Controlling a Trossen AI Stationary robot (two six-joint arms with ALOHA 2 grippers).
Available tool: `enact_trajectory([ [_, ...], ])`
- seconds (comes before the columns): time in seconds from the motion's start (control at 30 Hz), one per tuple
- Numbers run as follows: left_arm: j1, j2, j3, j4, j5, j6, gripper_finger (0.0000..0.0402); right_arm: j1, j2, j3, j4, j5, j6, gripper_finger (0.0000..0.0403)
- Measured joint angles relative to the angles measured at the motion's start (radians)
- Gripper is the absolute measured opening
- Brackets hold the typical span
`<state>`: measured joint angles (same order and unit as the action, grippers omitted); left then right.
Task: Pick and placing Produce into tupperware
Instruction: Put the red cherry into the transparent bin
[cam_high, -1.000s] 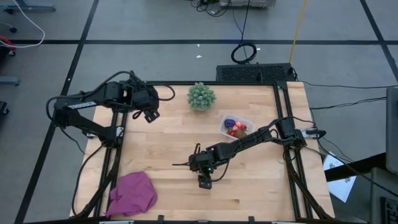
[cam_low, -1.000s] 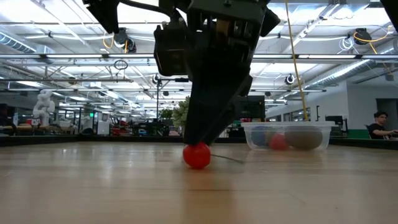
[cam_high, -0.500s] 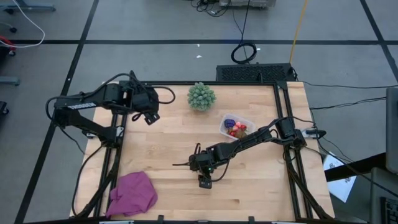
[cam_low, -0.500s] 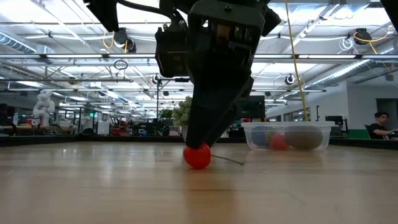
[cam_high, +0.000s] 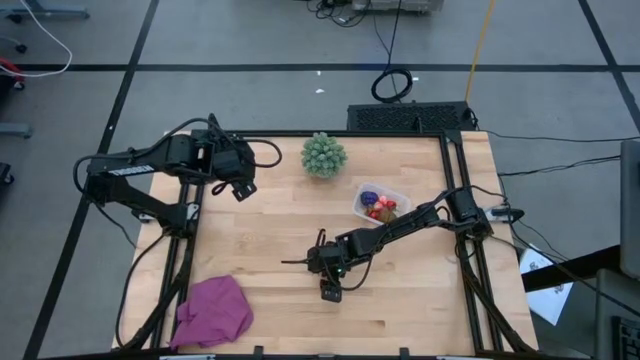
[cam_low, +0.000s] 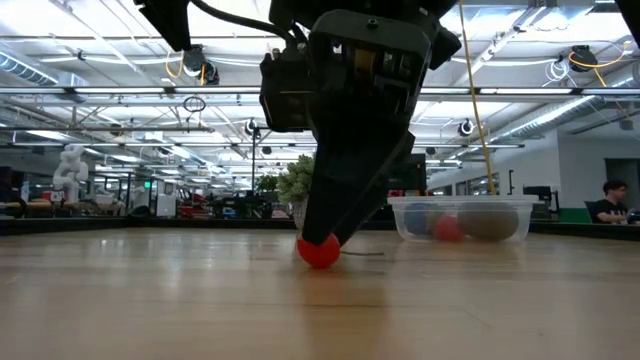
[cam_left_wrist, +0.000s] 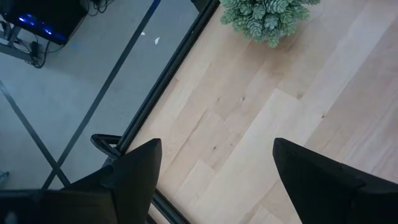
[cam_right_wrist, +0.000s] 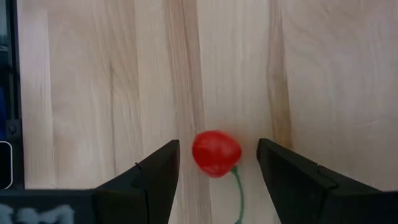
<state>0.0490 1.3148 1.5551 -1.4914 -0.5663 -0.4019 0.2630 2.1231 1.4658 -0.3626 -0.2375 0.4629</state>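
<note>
Bystanders on the wooden table

A green spiky ball (cam_high: 324, 155) sits near the table's (cam_high: 270, 230) far edge; a crumpled magenta cloth (cam_high: 215, 311) lies at the near left corner. A person (cam_low: 607, 200) sits in the room beyond.

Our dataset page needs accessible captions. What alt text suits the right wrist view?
A small round red toy cherry with a thin green stem lies on the pale wooden table, sitting in the gap between the right gripper's two dark open fingers, which are not touching it.
</note>
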Motion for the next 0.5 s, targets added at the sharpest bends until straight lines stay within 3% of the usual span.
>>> enact_trajectory([
  [0.5,0.000,0.000,0.000,0.000,0.000,0.000,0.0312,0.000,0.004,-0.002,-0.001,0.000,-0.003,0.0207],
])
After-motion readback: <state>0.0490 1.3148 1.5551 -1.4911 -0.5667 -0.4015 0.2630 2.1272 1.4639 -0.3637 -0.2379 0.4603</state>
